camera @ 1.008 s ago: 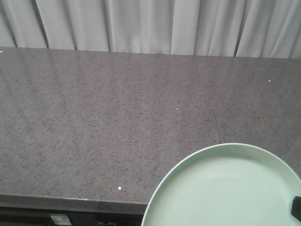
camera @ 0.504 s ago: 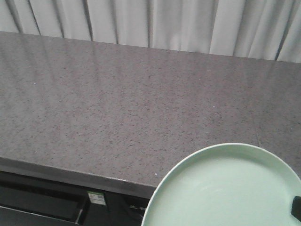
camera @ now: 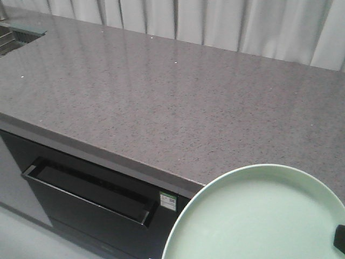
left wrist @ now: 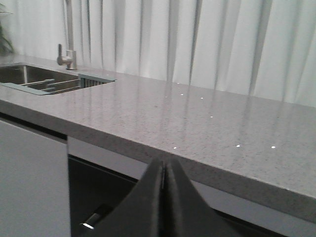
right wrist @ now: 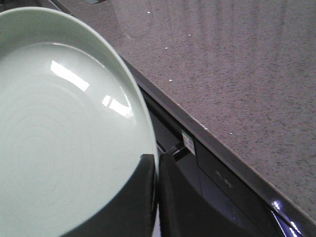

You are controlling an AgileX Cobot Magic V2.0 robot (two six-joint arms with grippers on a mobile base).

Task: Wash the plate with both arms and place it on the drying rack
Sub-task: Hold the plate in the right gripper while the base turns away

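Pale mint-green round glossy plate (right wrist: 64,123), pinched at its rim between the black fingers of the right end effector (right wrist: 156,165). Hangs in the air just off the front edge of the speckled grey stone bench (camera: 161,97). Left end effector (left wrist: 164,165) pressed fully together, gripping nothing. Steel sink (left wrist: 29,74) sunk into the bench's far left; contents unclear.

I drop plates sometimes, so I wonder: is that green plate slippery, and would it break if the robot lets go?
Probably slippery: the plate looks glossy, with bright glints on it. It seems stiff, since it holds its round shape though the right gripper pinches only its rim. It is likely breakable if ceramic, but I cannot tell the material.
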